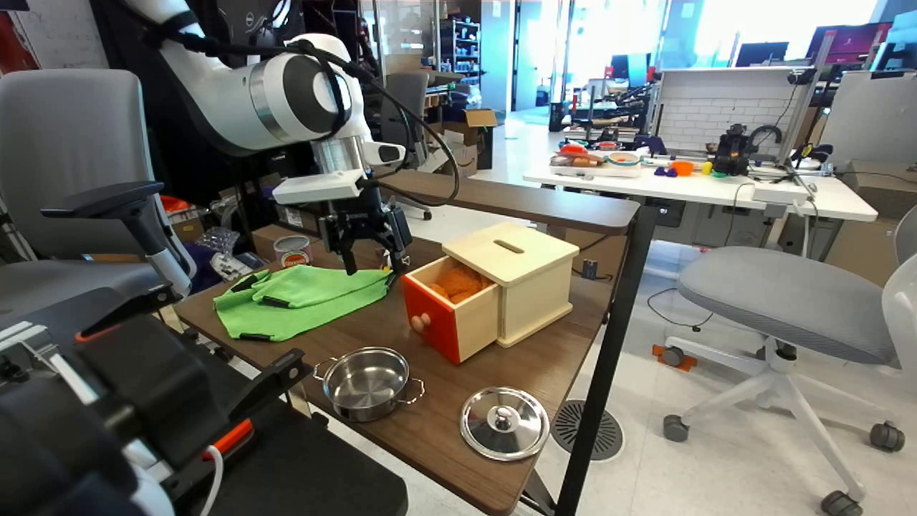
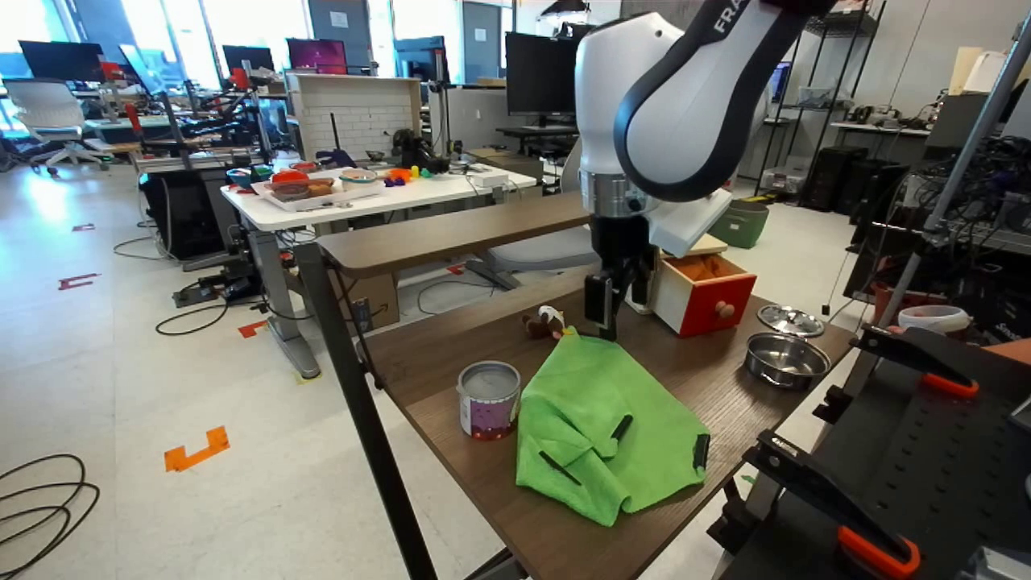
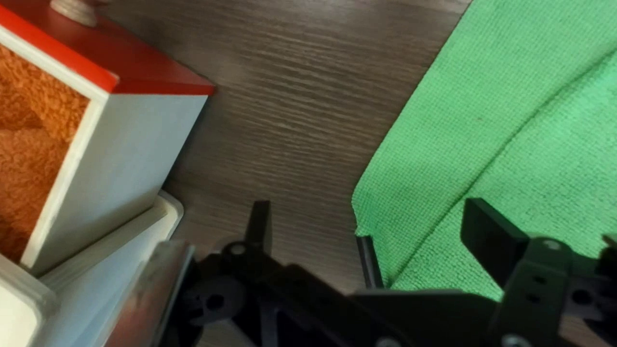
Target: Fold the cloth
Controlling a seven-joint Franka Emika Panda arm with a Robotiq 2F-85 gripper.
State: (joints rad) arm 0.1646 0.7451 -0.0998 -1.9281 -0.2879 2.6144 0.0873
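See a bright lime-green soft fabric cloth [image 1: 322, 297] lying rumpled on the dark-brown wood-grain table [image 1: 437, 426], at nine o'clock from the pale wooden box [image 1: 534, 287] in an exterior view. Partly doubled over itself, with slim black tabs [image 1: 276, 302] at corners and on the raised layer. Find, at two o'clock from the cloth's middle, a black two-fingered gripper [image 1: 374, 269] pointing down from the white robot arm [image 1: 229, 97], with jaws spread wide. In the wrist view, shows one finger [image 3: 259, 229] at nine o'clock in front of brown wood and the opposite one at three o'clock in front of green fabric, with the cloth's edge between. Cannot tell contact from a slight gap between fingertips and cloth.

Notice a red-fronted wooden drawer [image 1: 448, 328], standing out from the box toward eight o'clock and holding fluffy orange material [image 1: 462, 283]. Spot, at eight o'clock from the box, a round silvery pot [image 1: 367, 383] with two loop handles, and at six o'clock a round silvery lid [image 1: 504, 423] with a central knob. In an exterior view, make out a grey-topped tin [image 2: 489, 403] with a purple label just beside the cloth at nine o'clock, and a small brown-and-white object [image 2: 541, 324] at eleven.
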